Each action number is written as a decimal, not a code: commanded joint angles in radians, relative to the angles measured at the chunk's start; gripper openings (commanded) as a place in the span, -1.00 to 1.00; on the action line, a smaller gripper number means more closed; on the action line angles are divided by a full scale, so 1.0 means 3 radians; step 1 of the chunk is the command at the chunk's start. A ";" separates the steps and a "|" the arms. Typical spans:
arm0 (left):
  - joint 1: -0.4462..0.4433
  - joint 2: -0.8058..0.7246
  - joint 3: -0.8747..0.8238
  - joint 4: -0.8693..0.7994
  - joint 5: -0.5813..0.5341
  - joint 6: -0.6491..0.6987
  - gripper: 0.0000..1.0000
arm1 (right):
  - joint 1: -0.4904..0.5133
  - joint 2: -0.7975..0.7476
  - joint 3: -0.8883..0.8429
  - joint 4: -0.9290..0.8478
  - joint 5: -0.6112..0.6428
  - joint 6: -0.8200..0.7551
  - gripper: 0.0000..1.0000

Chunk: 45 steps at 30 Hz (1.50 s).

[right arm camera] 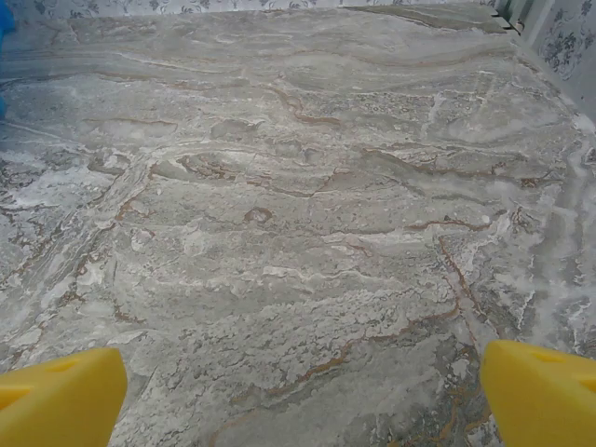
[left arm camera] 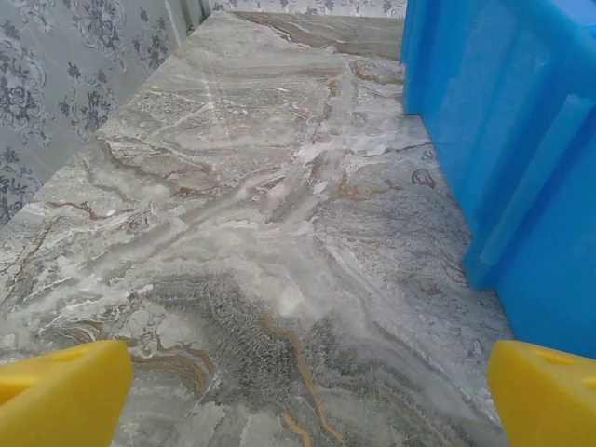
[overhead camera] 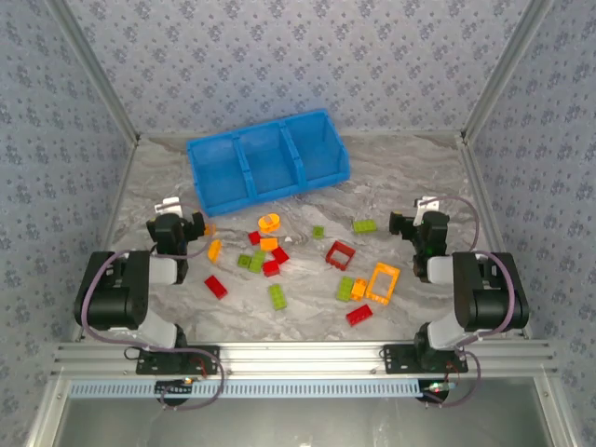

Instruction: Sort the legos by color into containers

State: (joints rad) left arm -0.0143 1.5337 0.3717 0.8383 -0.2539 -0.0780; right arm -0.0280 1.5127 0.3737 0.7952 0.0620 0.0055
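Yellow fingertips (left arm camera: 60,391) of the left gripper (left arm camera: 298,391) stand wide apart above the counter (left arm camera: 261,233), with the blue tray (left arm camera: 521,140) just to their right. The legos (overhead camera: 264,256) lie loose on the counter between the arms, near the tray's front wall. They are red, lime and orange, and among them are a red frame (overhead camera: 341,254) and an orange frame (overhead camera: 383,282). The tray's three compartments (overhead camera: 264,154) are bare. The right gripper (right arm camera: 298,391) is spread open too.
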 commanded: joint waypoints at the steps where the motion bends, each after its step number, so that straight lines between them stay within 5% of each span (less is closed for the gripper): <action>1: -0.0010 -0.0009 0.0056 0.0061 -0.0003 0.0045 0.96 | -0.0023 0.0020 0.0069 -0.0002 -0.0053 -0.0057 1.00; 18: -0.0036 -0.0121 0.0062 0.0019 -0.0049 0.0062 0.96 | -0.0016 -0.0048 0.0037 0.0030 -0.0037 -0.0059 1.00; 25: -0.0601 -0.1639 0.0584 -0.1501 -0.0884 0.0020 0.96 | 0.0126 -0.1589 0.0525 -0.1398 0.0342 0.0113 1.00; 29: -0.1050 -0.2166 0.1337 -0.2378 -0.1045 -0.0093 0.96 | 0.0556 -0.2165 0.1236 -0.2232 0.0398 0.0190 1.00; 32: -0.1195 -0.2244 0.2072 -0.3241 -0.0818 -0.0576 0.96 | 0.0908 -0.2311 0.1941 -0.3059 0.0404 0.0398 1.00; 36: -0.1176 -0.1939 0.3180 -0.4859 0.0039 -0.1565 0.96 | 0.0968 -0.2160 0.2895 -0.4372 0.0026 0.1528 1.00; 40: -0.1122 -0.1938 0.3198 -0.5210 0.0470 -0.1981 0.96 | 0.0905 -0.2333 0.2821 -0.4576 -0.0876 0.1558 1.00; 45: -0.1224 -0.1913 0.3196 -0.5996 0.0427 -0.2152 0.77 | 0.1258 -0.2687 0.2655 -0.5132 -0.0483 0.1492 0.98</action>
State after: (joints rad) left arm -0.3660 0.9493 1.3403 -0.7090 -0.1673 -0.6395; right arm 0.3061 0.7410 1.1828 -0.5472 -0.0834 0.4229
